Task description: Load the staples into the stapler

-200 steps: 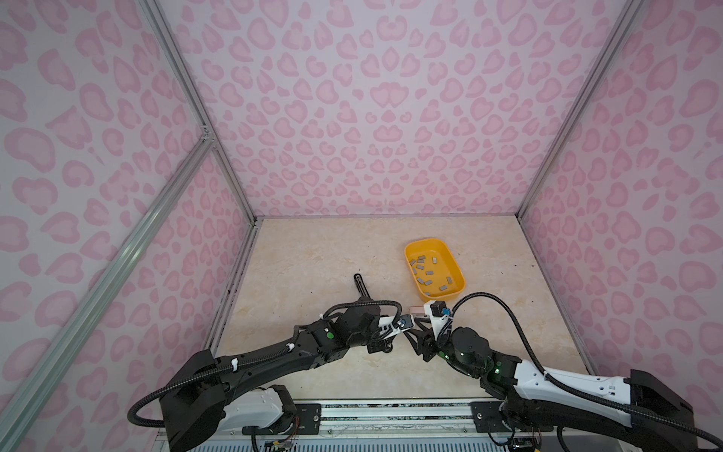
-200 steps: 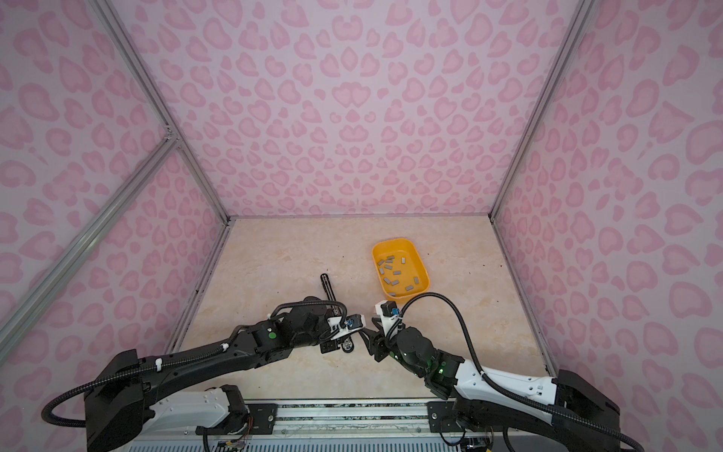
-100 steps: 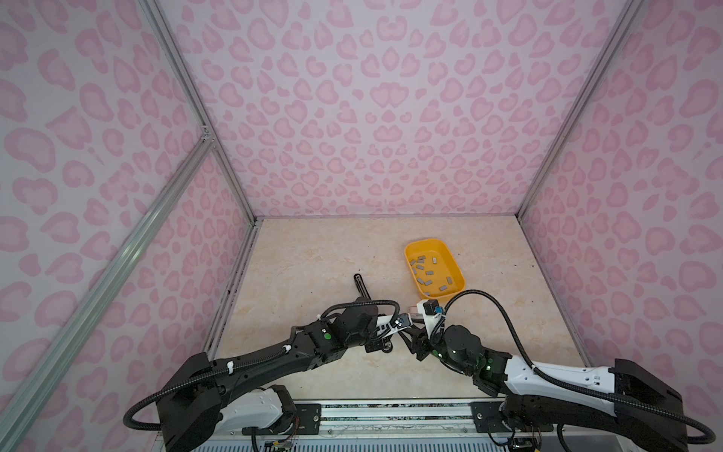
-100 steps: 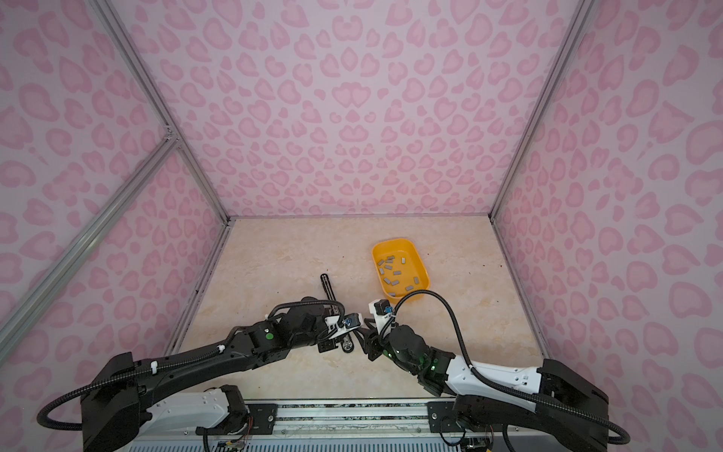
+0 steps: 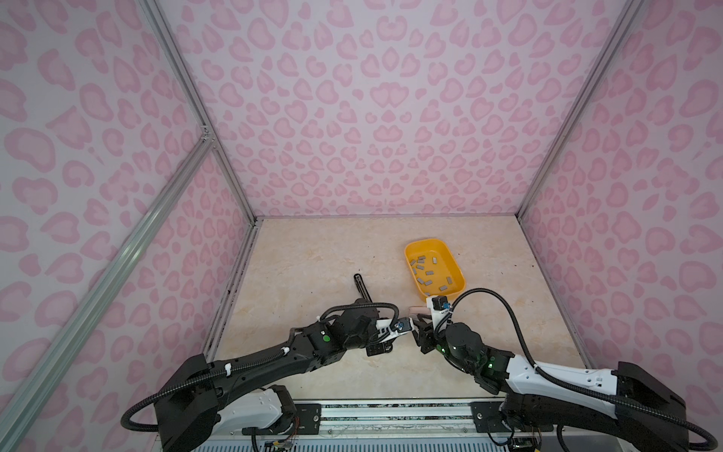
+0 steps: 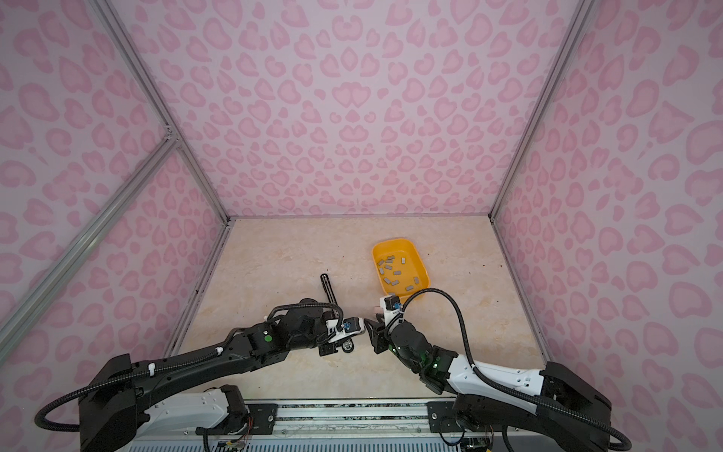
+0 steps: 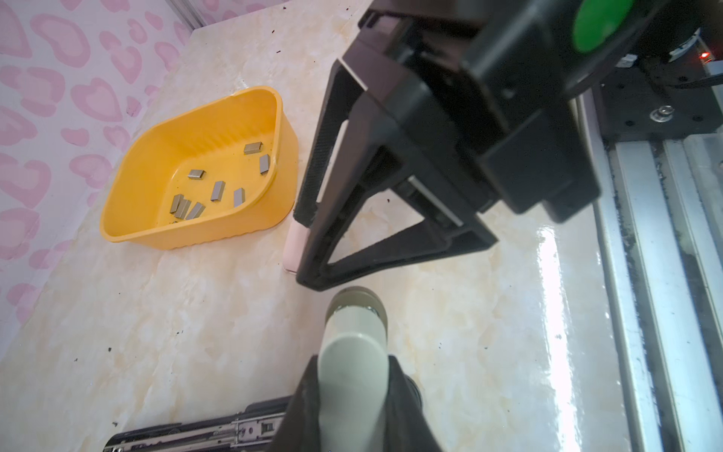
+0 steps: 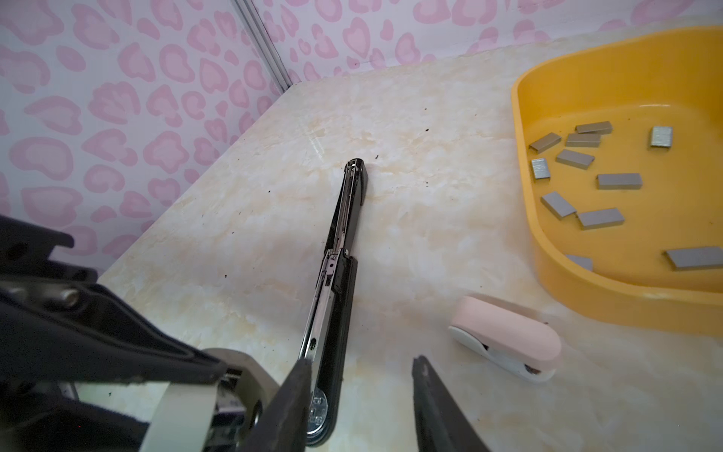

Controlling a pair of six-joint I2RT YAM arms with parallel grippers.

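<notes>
The staples (image 5: pixel 430 270) (image 6: pixel 395 272) (image 8: pixel 618 180) (image 7: pixel 217 191) are several grey strips lying loose in a yellow tray (image 5: pixel 426 242) (image 6: pixel 391 242). A long black stapler (image 5: pixel 360 287) (image 6: pixel 328 287) (image 8: pixel 340 254) lies opened flat on the table. My left gripper (image 5: pixel 381 346) (image 6: pixel 336 348) (image 7: pixel 354 368) is shut on a small pale green stapler (image 7: pixel 354 325) (image 8: pixel 184 407) near the black one's near end. My right gripper (image 5: pixel 420 332) (image 6: pixel 373 332) (image 8: pixel 362 391) faces it, open, with only bare table between its fingers. One of its fingers (image 8: pixel 297 395) stands beside the black stapler's end.
A small pink stapler (image 8: pixel 508 332) (image 5: pixel 416 310) (image 7: pixel 293 250) lies on the table between my right gripper and the tray's near wall (image 8: pixel 626 309). Pink patterned walls close the table on three sides. A metal rail (image 7: pixel 645 274) runs along the front edge.
My right arm has shifted slightly toward the left gripper and its jaws have narrowed a little. The left arm and the pale green stapler have stayed put.
</notes>
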